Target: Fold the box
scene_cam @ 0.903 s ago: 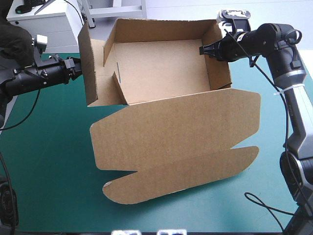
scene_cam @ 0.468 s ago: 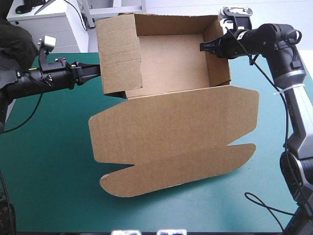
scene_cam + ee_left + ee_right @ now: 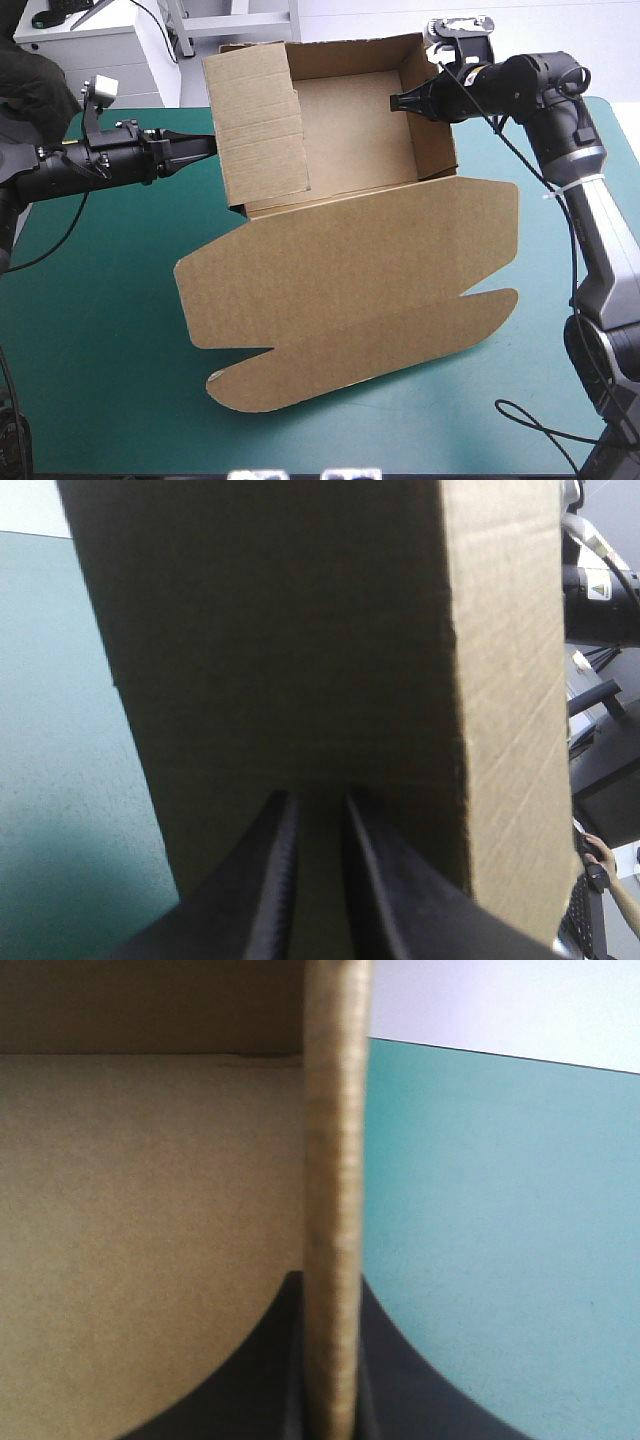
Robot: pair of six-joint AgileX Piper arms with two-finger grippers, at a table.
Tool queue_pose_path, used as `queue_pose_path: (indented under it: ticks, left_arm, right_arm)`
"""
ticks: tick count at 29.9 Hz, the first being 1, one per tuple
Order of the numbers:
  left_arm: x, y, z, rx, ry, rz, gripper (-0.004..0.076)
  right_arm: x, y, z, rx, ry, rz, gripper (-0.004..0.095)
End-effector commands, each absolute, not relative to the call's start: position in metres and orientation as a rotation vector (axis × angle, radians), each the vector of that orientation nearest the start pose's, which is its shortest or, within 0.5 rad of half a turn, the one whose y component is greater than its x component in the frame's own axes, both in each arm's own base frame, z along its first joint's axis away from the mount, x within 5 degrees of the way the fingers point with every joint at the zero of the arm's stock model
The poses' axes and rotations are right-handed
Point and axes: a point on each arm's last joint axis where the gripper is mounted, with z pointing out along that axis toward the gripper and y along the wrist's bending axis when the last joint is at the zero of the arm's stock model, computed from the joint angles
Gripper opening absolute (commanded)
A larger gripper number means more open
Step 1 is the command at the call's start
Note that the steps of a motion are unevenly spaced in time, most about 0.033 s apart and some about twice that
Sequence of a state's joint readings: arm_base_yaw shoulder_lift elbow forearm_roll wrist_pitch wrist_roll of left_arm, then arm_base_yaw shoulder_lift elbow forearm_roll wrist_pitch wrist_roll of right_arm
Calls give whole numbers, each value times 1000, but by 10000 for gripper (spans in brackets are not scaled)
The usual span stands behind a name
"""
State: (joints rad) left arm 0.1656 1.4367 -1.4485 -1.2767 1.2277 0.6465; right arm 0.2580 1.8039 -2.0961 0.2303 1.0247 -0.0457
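The brown corrugated-board box is held up between the two tools. It stands as an open tray tipped toward the high camera, with its walls raised. Its broad flat lid hangs below both tools and reaches down to the teal-green tabletop. Whether the lid's free edge rests there I cannot tell.

The right tool is clamped on the tray's right wall. The board runs edge-on between its black fingers, with the tray floor on one side of them and the tabletop on the other.

The left tool has its fingers drawn almost together, with only a slit between them. Its tips are at the outer face of the left wall, straight ahead of them, and no board shows between them.

The box looks light and stiff across its panels but hinges freely at the scored creases, and its surface looks dry rather than slippery. The large hanging lid will likely swing and twist the tray. Holds seem best at a wall's rim near a corner, where the board is braced. A hard pinch in the middle of a panel could dent the fluting.
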Motion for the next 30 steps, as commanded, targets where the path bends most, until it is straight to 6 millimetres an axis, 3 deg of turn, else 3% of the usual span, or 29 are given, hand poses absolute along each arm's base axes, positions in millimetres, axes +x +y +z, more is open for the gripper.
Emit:
queue_pose_path:
  ticks: [1,6,9,17,30]
  left_arm:
    - [273,-42,456,353,1884,-1284,255]
    - [272,-43,455,363,1887,-1291,391]
    - [272,-43,455,363,1887,-1291,428]
    - [273,-41,447,381,1966,-1207,430]
    - [278,-30,430,242,2174,-1030,428]
  right_arm:
    - [365,120,482,-283,2050,413,-17]
    - [363,129,483,-301,2030,378,-17]
    - [362,133,484,-302,2016,372,-17]
    - [364,140,481,-281,2021,415,-15]
    - [367,198,456,-412,2034,438,-8]
